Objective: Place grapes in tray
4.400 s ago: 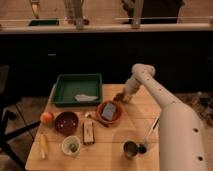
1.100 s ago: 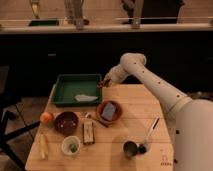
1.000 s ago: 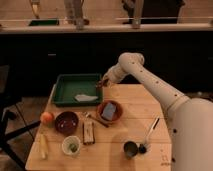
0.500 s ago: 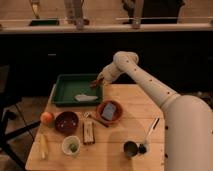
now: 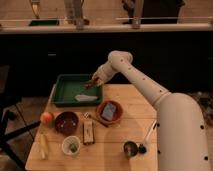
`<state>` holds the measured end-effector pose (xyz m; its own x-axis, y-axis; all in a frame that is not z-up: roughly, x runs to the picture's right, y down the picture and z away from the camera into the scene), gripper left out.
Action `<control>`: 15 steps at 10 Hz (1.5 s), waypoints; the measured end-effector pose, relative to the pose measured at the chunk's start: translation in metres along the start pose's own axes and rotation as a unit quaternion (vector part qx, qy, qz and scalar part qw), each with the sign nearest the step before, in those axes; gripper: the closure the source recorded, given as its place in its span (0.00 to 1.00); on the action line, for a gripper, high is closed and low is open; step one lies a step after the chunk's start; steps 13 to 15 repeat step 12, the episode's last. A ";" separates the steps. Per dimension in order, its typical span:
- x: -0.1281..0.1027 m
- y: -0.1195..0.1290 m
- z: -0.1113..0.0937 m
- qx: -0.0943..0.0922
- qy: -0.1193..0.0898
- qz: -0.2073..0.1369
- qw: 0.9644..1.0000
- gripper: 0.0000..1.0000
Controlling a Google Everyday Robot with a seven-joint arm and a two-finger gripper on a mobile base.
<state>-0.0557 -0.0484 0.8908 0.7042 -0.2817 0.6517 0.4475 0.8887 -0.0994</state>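
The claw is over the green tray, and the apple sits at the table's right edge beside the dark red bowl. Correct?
Not quite. The apple sits at the table's left edge, as the camera view shows. The rest holds: it is beside the dark red bowl, and the claw is over the green tray.

Claw (image 5: 90,83) over tray (image 5: 65,91), behind bowls (image 5: 66,122).

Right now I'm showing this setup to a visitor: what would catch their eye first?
The big white robot arm dominates, sweeping from the lower right up and over the wooden table, its gripper hanging over the right part of the green tray at the table's back left. Next come the orange bowl mid-table, the dark red bowl to its left, and the apple at the left edge.
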 end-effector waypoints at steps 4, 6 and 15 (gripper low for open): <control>-0.006 0.000 0.011 -0.002 -0.003 -0.001 1.000 1.00; -0.010 -0.001 0.018 -0.003 -0.005 -0.006 1.000 1.00; -0.022 -0.002 0.034 -0.009 -0.012 -0.012 1.000 1.00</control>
